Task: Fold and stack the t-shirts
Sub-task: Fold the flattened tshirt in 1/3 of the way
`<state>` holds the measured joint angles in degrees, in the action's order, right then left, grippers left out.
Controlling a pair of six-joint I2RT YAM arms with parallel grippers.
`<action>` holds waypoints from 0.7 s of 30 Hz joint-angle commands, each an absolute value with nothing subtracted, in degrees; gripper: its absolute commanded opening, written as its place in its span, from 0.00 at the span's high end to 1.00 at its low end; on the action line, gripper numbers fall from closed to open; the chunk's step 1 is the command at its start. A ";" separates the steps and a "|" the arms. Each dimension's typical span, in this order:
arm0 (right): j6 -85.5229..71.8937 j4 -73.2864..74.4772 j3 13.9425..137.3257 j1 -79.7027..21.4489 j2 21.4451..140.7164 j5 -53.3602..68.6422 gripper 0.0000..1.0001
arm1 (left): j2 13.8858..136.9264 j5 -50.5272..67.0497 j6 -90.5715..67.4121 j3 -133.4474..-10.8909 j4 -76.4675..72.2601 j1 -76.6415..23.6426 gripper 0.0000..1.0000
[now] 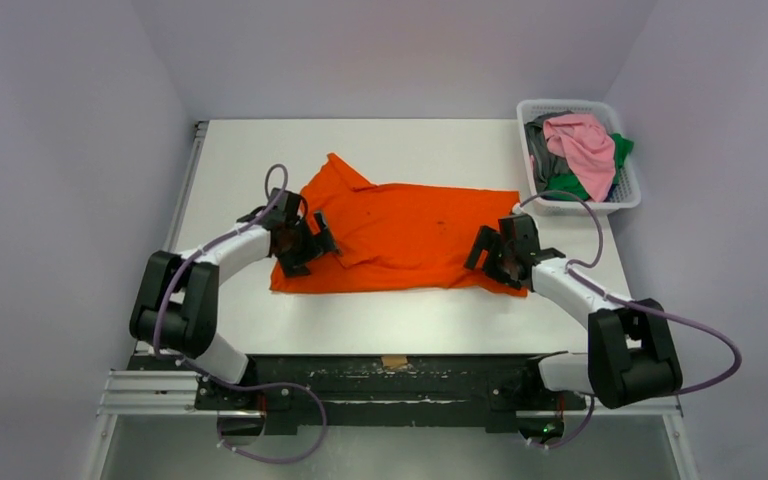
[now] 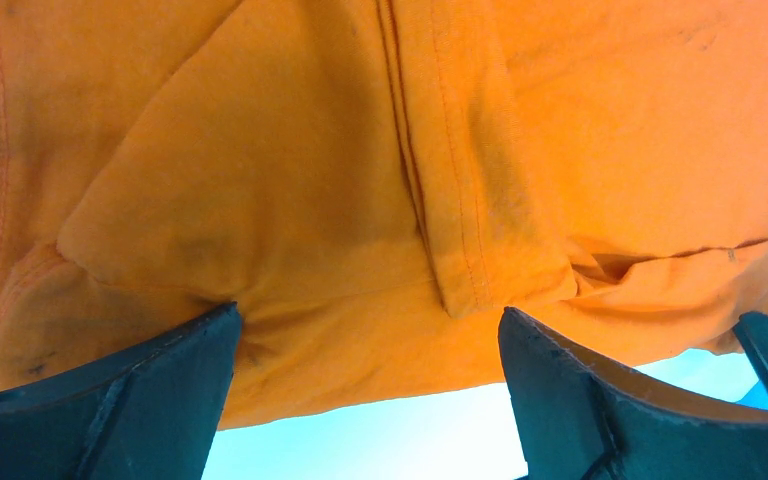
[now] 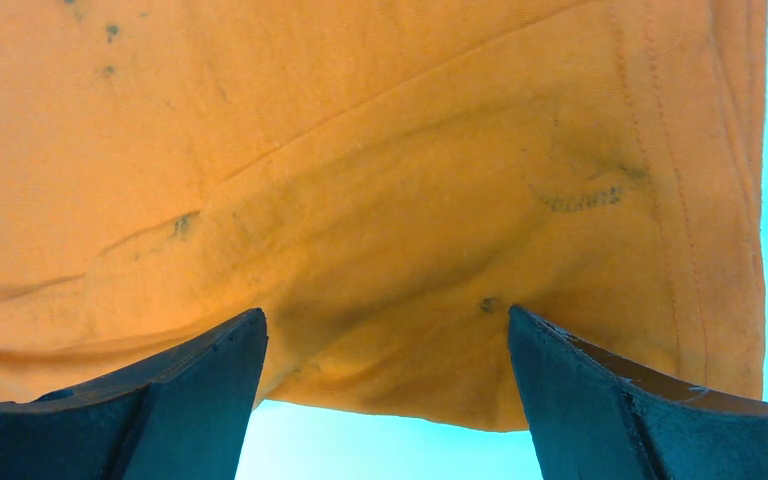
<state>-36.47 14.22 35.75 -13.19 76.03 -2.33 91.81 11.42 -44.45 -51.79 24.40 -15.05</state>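
The large orange t-shirt [image 1: 400, 235] lies spread on the white table, with small dark specks. My left gripper [image 1: 305, 245] is open over the shirt's left near edge; in the left wrist view the orange cloth [image 2: 360, 200] with a folded hem fills the frame beyond the spread fingers [image 2: 140, 400]. My right gripper [image 1: 495, 258] is open over the shirt's right near corner; the right wrist view shows the cloth's edge [image 3: 410, 250] between the wide-apart fingers [image 3: 600, 400]. Neither holds cloth. Pink [image 1: 582, 145], green [image 1: 570, 183] and grey [image 1: 542, 150] shirts lie in the basket.
The white slotted basket [image 1: 628, 195] stands at the table's far right corner. Bare white table [image 1: 400, 315] lies between the orange shirt and the near edge. Grey walls close in on both sides.
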 commanded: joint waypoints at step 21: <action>-35.84 36.10 34.41 -14.43 48.55 -6.47 0.09 | 51.94 -3.13 -56.35 -32.81 48.84 -28.69 0.00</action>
